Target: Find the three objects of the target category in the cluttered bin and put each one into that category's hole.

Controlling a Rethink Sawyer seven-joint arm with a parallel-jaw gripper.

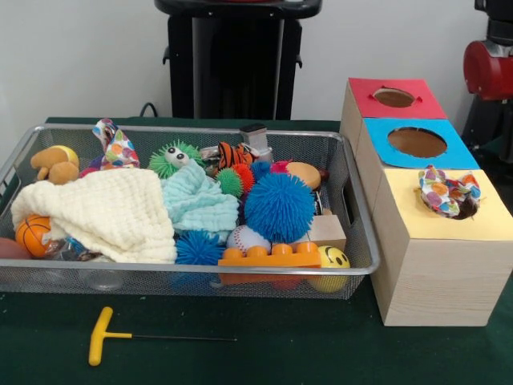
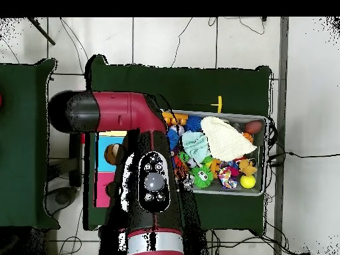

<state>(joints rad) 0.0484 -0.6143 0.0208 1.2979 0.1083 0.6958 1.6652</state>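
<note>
The pincer is not visible in either view; its state cannot be told. In the overhead view the arm [image 2: 143, 182] fills the lower centre of the frame, covering most of the boxes.

In the front view, a dotted cloth [image 1: 449, 195] lies bunched in the hole [image 1: 463, 210] of the yellow box [image 1: 441, 257] at right centre. A second dotted cloth [image 1: 114, 145] lies at the upper left of the bin [image 1: 353, 265].

Clutter in the bin: cream cloth [image 1: 108, 212], mint cloth [image 1: 196, 200], blue spiky ball [image 1: 279, 207], orange brick [image 1: 268, 257], smiley ball [image 1: 332, 258], basketball [image 1: 34, 234].

A yellow-handled tool [image 1: 100, 335] lies on the table [image 1: 321, 353], lower left.
</note>
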